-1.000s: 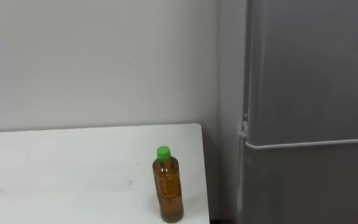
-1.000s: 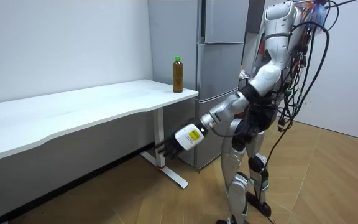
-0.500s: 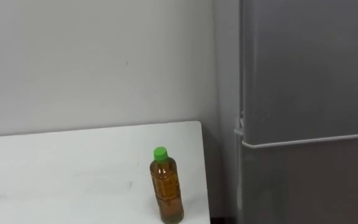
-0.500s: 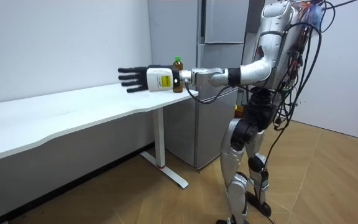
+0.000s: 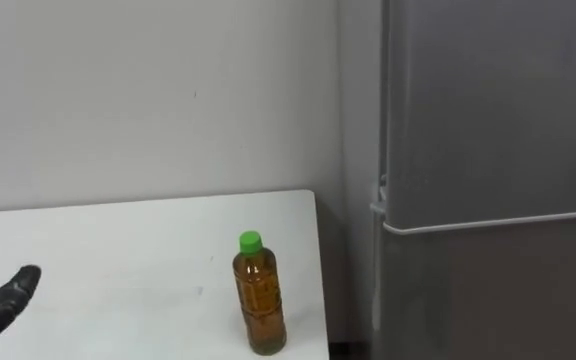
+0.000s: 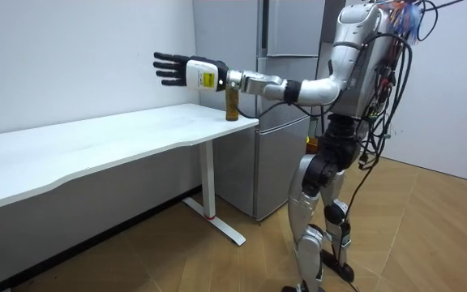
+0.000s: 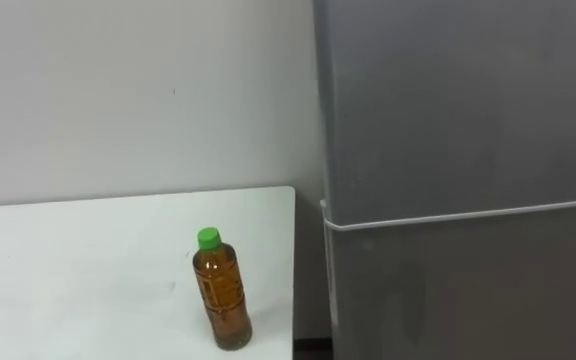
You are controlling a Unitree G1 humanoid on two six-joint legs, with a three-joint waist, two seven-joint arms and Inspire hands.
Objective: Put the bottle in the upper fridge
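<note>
While the humanoid stands on the wooden floor (image 6: 177, 259) just in front of the tall grey fridge (image 5: 488, 150), its left arm reaches out level over the white surface (image 5: 118, 240). The left robot hand (image 6: 186, 71) hangs in the air above the surface with its dark fingers straight and spread, holding nothing. From the head camera, its fingertips show at the lower left, well apart from the bottle (image 5: 259, 296).

The bottle stands upright at the right end of the surface, close to the edge that faces the fridge. It holds amber liquid and has a bright green cap. A narrow gap separates that edge of the surface from the fridge's side. In the room view, the outstretched forearm crosses in front of the bottle's top, while the hand itself is farther along, toward the room view's left.

Both fridge doors are closed, and a pale seam marks where the upper door meets the lower one. A plain light wall (image 5: 148, 90) runs behind the surface, on the far side from the robot.
</note>
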